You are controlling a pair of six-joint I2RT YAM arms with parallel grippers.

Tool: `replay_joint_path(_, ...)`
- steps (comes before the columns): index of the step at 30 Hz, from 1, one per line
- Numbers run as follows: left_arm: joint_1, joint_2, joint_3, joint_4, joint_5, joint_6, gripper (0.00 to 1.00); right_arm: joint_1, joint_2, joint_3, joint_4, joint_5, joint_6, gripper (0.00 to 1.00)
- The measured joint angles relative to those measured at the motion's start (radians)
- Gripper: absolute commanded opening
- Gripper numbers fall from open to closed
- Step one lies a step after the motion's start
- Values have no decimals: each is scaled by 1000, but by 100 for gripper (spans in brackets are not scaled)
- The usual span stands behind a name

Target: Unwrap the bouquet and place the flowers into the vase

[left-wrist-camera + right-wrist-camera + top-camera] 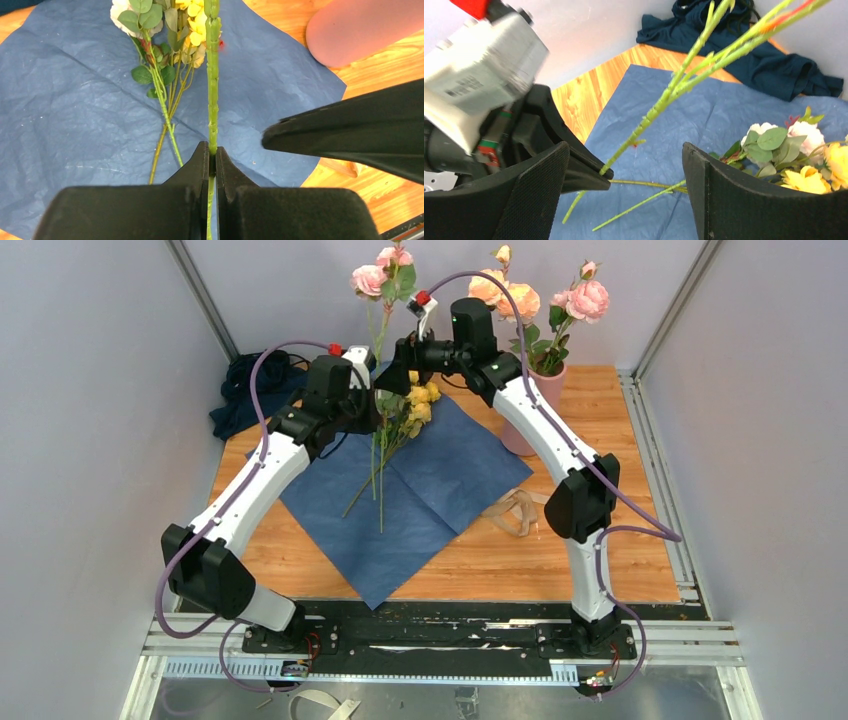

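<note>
The left gripper (210,154) was clenched on one upright flower stem (213,90); the right gripper (624,150) gaped wide, that stem running between its fingers.

The left arm (248,492) and right arm (540,430) are white with fat black joints (210,575). A purple cable (257,375) loops along each. Each wrist has a small box with a red cap (335,349), maybe a button.

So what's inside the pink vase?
Peach and pink flowers stick out of the top of the vase. Their stems go down inside, but the vase's wall hides them. The right arm also covers part of the vase.
</note>
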Motion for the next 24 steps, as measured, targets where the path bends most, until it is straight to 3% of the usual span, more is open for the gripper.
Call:
replay_joint_path(11,-53,-8,-3,-26,14,27,0,0,53,44,56,-3,53,85)
replay_joint_path(12,-63,-8,3,-29,11,30,0,0,60,45,58,-3,56,79)
replay_joint_path(15,-89,-11,14,-31,2,37,0,0,86,51,60,-4,64,45)
replay_joint_path(17,-98,-14,14,-32,-6,39,0,0,94,55,60,-8,83,29)
replay_joint_path(20,-99,-14,14,-32,-20,41,0,3,93,61,62,-21,107,25)
replay_joint_path(24,-99,-14,14,-34,-55,48,0,9,82,66,63,-23,101,35)
